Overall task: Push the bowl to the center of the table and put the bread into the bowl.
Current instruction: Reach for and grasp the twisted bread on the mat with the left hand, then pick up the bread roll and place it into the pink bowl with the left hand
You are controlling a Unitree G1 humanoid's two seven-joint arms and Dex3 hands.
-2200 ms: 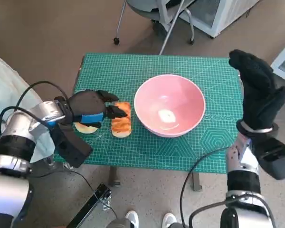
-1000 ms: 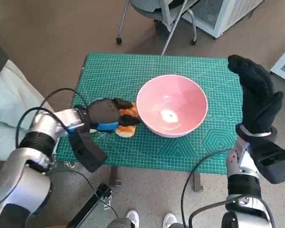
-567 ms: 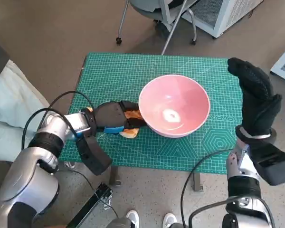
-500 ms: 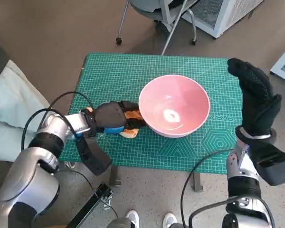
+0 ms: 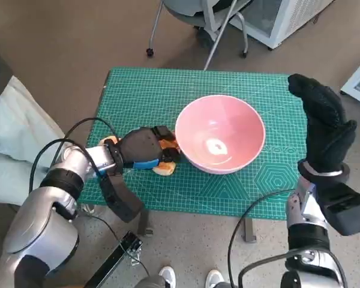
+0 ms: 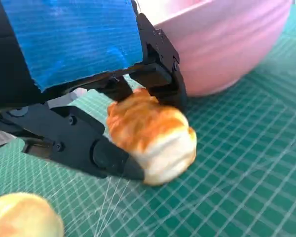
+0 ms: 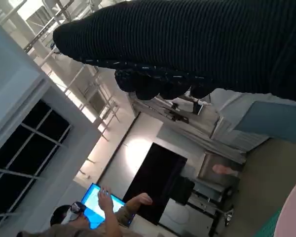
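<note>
The robot's left hand [image 5: 141, 147] pinches a golden bread roll [image 6: 150, 133] between its black fingers [image 6: 160, 74], the roll's underside touching the green cutting mat [image 5: 168, 96] just beside the pink bowl [image 5: 219, 132], at the bowl's nine o'clock. The bowl sits near the middle of the mat. A second roll [image 6: 19, 217] lies near the held one, while the gloved right hand [image 5: 325, 125] is raised at the mat's three o'clock edge, fingers extended and holding nothing.
</note>
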